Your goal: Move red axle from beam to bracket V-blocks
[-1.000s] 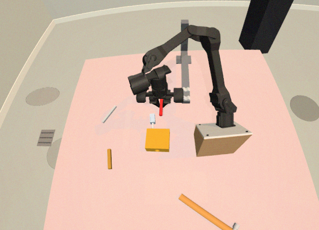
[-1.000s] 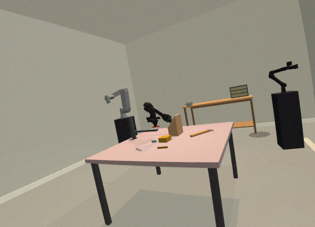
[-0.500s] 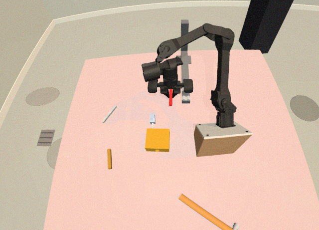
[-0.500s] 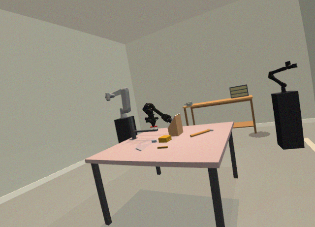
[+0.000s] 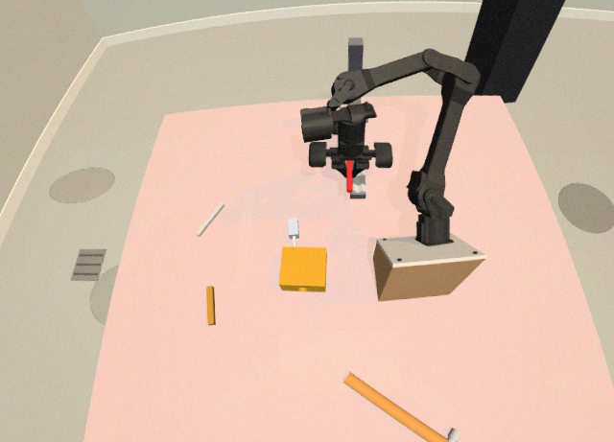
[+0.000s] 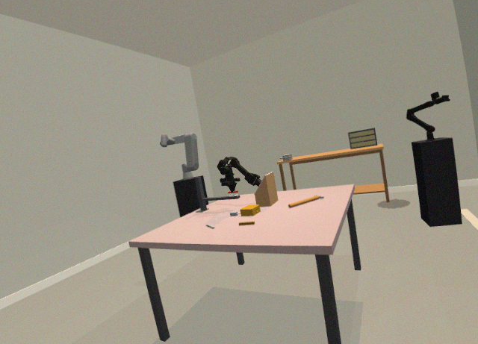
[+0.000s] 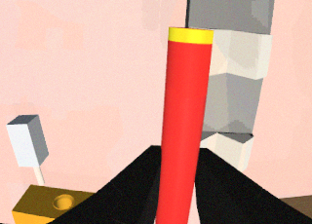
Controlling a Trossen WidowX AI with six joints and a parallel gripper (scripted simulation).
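Red axle out, clamped up by the V-blocks

So the gripper (image 5: 349,172) (image 6: 232,190) (image 7: 177,157) has its fingers pinched on the red axle (image 5: 349,176) (image 6: 232,192) (image 7: 186,112) (yellow end band (image 7: 190,35) showing), right beside the pale V-blocks (image 5: 360,187) (image 7: 241,54) in the top view. The yellow beam (image 5: 303,267) (image 6: 249,210) (image 7: 29,205) sits well apart, with open table (image 5: 277,348) (image 6: 231,240) between it and the hammer (image 5: 393,407) (image 6: 305,201).

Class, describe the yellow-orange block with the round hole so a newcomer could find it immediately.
On the pink table, look beside the wooden robot stand. The yellow-orange block lies there. Unlike the slim orange-brown bar nearby, it is wide and boxy, with a round hole in its side.
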